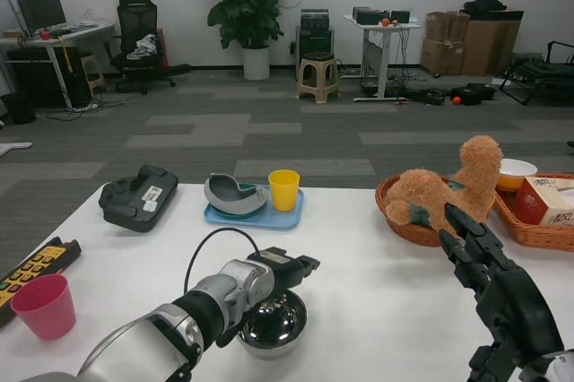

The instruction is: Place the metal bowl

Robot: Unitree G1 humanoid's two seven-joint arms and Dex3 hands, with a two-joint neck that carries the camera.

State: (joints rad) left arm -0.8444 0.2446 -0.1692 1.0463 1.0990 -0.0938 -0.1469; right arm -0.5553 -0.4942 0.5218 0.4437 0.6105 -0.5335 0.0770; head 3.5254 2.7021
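- At the far left edge of the white worktop (pixel 377 256), a pink plastic cup (pixel 38 305) stands beside a black remote with yellow buttons (pixel 36 265); the remote is partly cut off by the frame.
- Farther back lies a dark grey handheld device (pixel 137 196), then a light blue tray (pixel 254 212) carrying a grey curved object (pixel 235 194) and a yellow cup (pixel 284 189).
- The silver left forearm reaches in from the lower left; its black left hand (pixel 280 273) rests over the far left rim of the shiny round metal bowl (pixel 272 322), which sits upright on the worktop near the front centre.
- Whether the fingers actually clamp the rim cannot be told, since the hand hides that edge.
- The bowl looks light, rigid and slippery, likely to slide or ring if dropped; the thin rim seems the best place to pinch.
- On the right, a brown plush toy (pixel 448 186) lies in a woven basket (pixel 399 221).
- The black right hand (pixel 489 279) hovers with fingers extended, holding nothing.
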